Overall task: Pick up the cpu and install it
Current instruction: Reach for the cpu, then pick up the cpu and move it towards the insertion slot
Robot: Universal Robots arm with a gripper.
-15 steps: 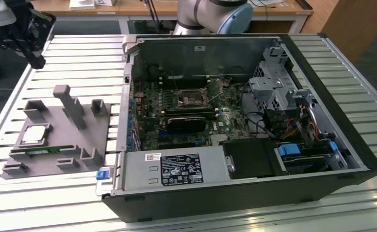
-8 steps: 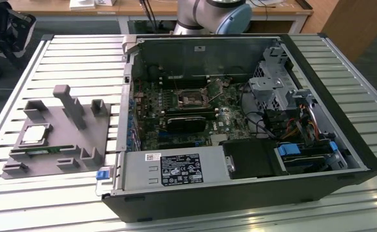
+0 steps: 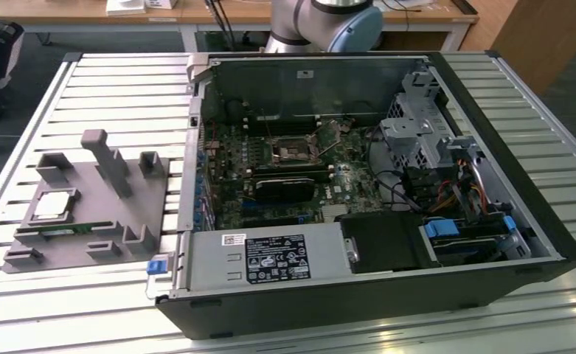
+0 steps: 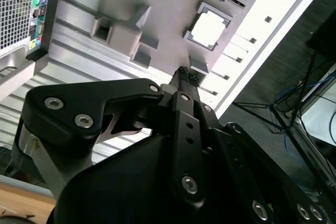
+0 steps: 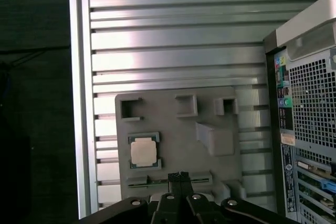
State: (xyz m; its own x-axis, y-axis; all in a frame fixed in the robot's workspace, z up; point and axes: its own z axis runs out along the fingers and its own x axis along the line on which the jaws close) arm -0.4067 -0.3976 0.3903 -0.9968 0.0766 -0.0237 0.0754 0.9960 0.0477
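The jaws hang clenched and empty near the cpu in its grey holder; descending unopened or off-centre, they could knock the chip askew.

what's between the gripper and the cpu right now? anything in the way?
Nothing loose. In the first wrist view, the stretch from the gripper to the cpu is just the bare surface of the grey holder the cpu sits in.

A robotics lab: an opened computer case on a slatted aluminium bench, desks behind.
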